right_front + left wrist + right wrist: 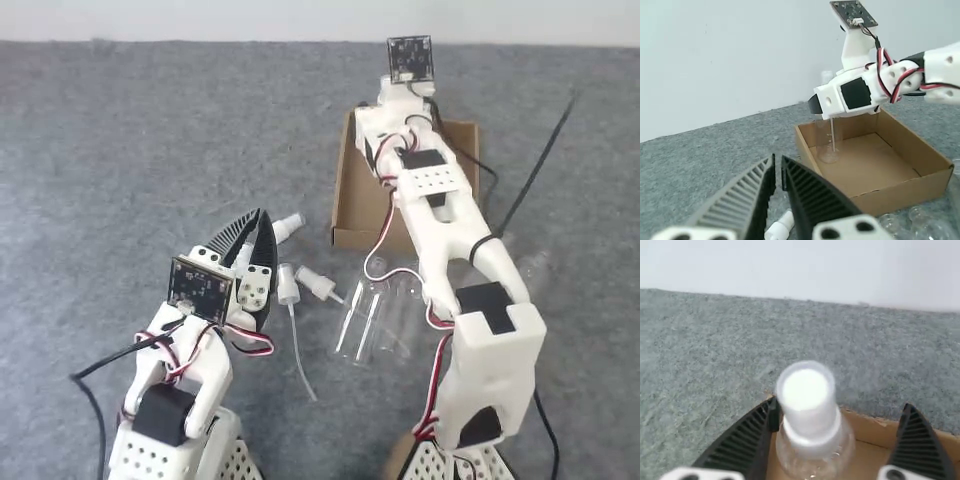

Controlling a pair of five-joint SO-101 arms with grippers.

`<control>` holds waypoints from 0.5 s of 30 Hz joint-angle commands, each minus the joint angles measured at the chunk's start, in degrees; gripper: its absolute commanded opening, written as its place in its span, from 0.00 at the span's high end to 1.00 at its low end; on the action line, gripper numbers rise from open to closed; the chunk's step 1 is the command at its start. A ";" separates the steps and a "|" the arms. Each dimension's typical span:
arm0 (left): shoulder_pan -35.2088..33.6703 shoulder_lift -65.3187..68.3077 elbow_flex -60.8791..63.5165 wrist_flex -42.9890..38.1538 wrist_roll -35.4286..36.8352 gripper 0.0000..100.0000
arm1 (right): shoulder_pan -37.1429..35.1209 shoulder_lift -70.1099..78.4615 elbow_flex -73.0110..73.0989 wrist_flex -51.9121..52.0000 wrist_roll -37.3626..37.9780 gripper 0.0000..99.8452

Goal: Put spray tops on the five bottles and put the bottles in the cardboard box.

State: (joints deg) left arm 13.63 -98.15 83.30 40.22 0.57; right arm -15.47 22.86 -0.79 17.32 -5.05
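Observation:
A clear bottle [807, 440] with a white spray top [806, 392] stands upright in a corner of the cardboard box [350, 200]. My right gripper [839, 407] is open around it, one finger against the bottle and the other well apart. The same bottle [829, 145] stands below the right arm in the left wrist view. My left gripper [258, 214] hovers well above the carpet, shut with nothing between its fingertips [771, 165]. A loose spray top [289, 222] lies below its tips. Two more spray tops [300, 284] lie nearby.
Several capless clear bottles [378, 315] lie together on the grey carpet between the arms, under the right arm; another bottle [535, 265] lies right of it. A black cable [540, 160] runs past the box. Open carpet stretches to the left.

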 commanded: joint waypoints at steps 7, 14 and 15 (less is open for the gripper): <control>0.00 -0.70 -0.13 -1.93 -0.26 0.99 | -2.07 -10.51 -4.48 8.40 0.97 0.69; 0.00 -0.70 -0.13 -1.93 -0.26 0.99 | -2.95 -19.12 -4.48 17.89 1.32 0.69; 0.00 -0.70 -0.13 -1.93 -0.26 0.99 | -2.77 -20.79 -4.48 19.65 1.32 0.69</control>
State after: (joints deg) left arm 13.63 -98.15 83.30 40.22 0.57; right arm -18.11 9.85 -1.67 32.97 -5.05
